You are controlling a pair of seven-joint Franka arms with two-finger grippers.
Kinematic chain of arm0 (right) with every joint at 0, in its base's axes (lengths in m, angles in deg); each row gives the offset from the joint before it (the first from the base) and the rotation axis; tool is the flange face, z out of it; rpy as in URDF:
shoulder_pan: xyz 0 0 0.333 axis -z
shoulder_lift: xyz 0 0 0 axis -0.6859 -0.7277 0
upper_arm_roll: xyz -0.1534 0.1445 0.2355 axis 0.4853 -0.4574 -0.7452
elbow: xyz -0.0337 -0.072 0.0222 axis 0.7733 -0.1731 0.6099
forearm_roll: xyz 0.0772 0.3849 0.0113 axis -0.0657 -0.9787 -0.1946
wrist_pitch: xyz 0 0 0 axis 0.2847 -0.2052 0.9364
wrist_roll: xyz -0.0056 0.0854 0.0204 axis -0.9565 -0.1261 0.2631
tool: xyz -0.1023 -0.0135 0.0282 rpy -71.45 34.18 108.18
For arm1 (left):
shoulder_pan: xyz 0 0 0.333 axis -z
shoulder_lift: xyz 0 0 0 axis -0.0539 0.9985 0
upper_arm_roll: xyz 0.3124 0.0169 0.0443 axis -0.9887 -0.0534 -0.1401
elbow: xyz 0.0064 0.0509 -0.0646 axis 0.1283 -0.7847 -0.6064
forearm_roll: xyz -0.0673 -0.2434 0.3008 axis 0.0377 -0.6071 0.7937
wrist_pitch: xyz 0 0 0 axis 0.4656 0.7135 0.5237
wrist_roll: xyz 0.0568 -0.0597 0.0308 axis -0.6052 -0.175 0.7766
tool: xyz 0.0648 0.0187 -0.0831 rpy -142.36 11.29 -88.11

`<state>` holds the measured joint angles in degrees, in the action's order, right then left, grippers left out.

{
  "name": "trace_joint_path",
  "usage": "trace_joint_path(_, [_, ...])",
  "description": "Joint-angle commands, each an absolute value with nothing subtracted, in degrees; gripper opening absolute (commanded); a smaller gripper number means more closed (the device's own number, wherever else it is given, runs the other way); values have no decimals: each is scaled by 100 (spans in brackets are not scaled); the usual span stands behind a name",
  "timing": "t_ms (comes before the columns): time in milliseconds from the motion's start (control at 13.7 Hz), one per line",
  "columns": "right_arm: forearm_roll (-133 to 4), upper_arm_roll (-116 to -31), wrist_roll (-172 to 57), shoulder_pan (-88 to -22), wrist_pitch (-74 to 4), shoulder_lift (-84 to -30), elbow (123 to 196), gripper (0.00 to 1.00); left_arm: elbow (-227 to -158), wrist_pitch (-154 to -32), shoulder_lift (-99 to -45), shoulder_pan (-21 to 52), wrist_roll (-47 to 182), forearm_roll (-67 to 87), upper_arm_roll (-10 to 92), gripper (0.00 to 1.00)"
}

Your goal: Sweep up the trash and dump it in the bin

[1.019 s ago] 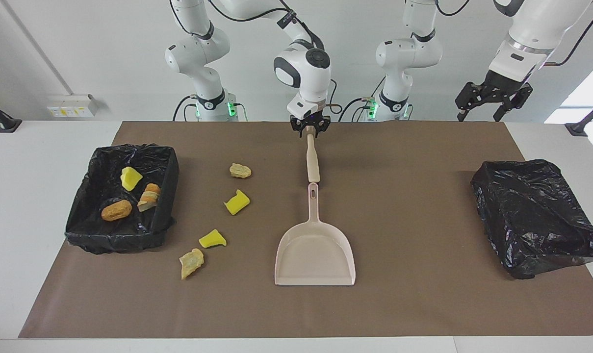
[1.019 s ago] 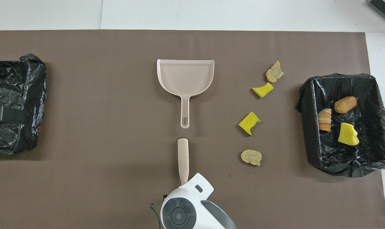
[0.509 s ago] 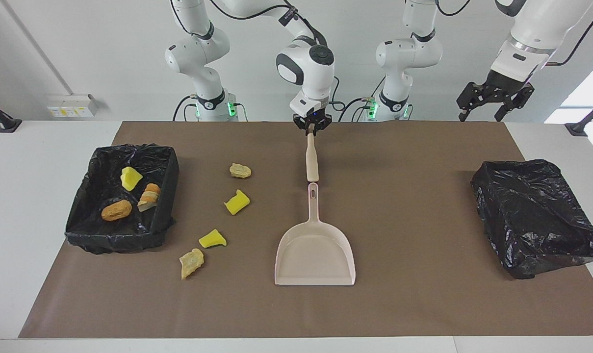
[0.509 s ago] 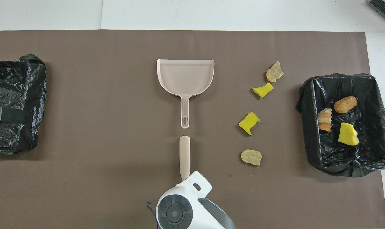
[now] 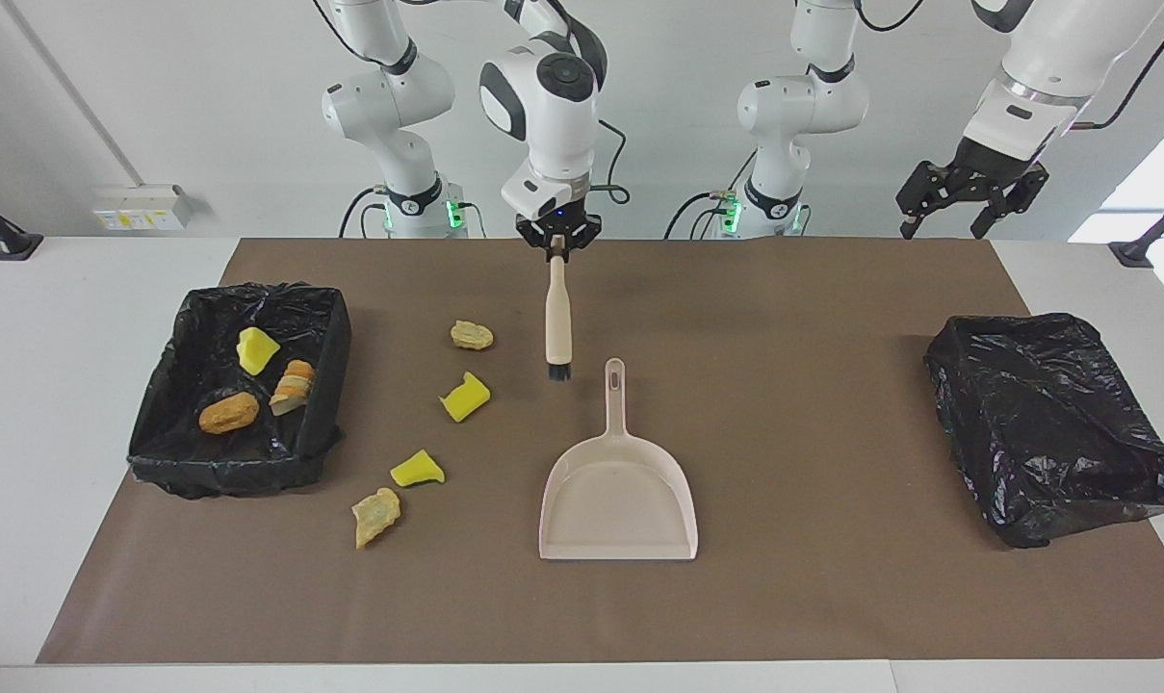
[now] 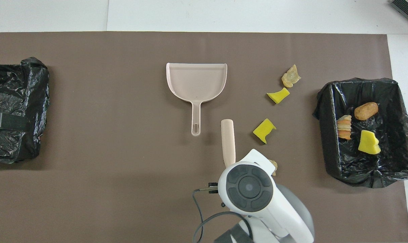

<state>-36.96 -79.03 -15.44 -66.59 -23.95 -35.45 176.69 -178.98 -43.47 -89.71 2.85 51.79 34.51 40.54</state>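
Note:
My right gripper is shut on the top of a beige brush, which hangs over the mat between the dustpan handle and a yellow sponge scrap. The brush has dark bristles at its low end. The pale pink dustpan lies flat mid-mat. Loose trash lies on the mat: a tan lump, another yellow chunk and a tan piece. The black-lined bin holds three scraps. My left gripper waits open, high over the left arm's end.
A crumpled black bag lies at the left arm's end of the brown mat. In the overhead view the right arm's wrist covers most of the tan lump nearest the robots.
The right gripper has raised the brush off the mat and carried it toward the right arm's end, away from the dustpan handle. The left arm has stayed put.

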Motion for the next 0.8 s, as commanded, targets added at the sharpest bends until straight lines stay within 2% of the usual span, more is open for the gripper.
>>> trace_joint_path(0, [-3338, -7942, -2158, -5959, -2182, -3541, 17639, 0, -17887, -4388, -8986, 353, 5179, 3506, 4014, 100])
trace_joint_path(218, [-2554, -7942, -2762, -5247, -2471, -3716, 17656, 0, -17887, -4380, -8986, 344, 5179, 3506, 4005, 100])
trace_joint_path(437, [-1852, -7942, -3756, -4491, -3216, -4015, 17648, 0, -17887, -4388, -8986, 344, 5179, 3506, 4005, 100])
trace_joint_path(728, [-517, -7942, -4189, -4015, -4246, -4796, 17499, 0, -17887, -4380, -8986, 344, 5179, 3506, 4005, 100])
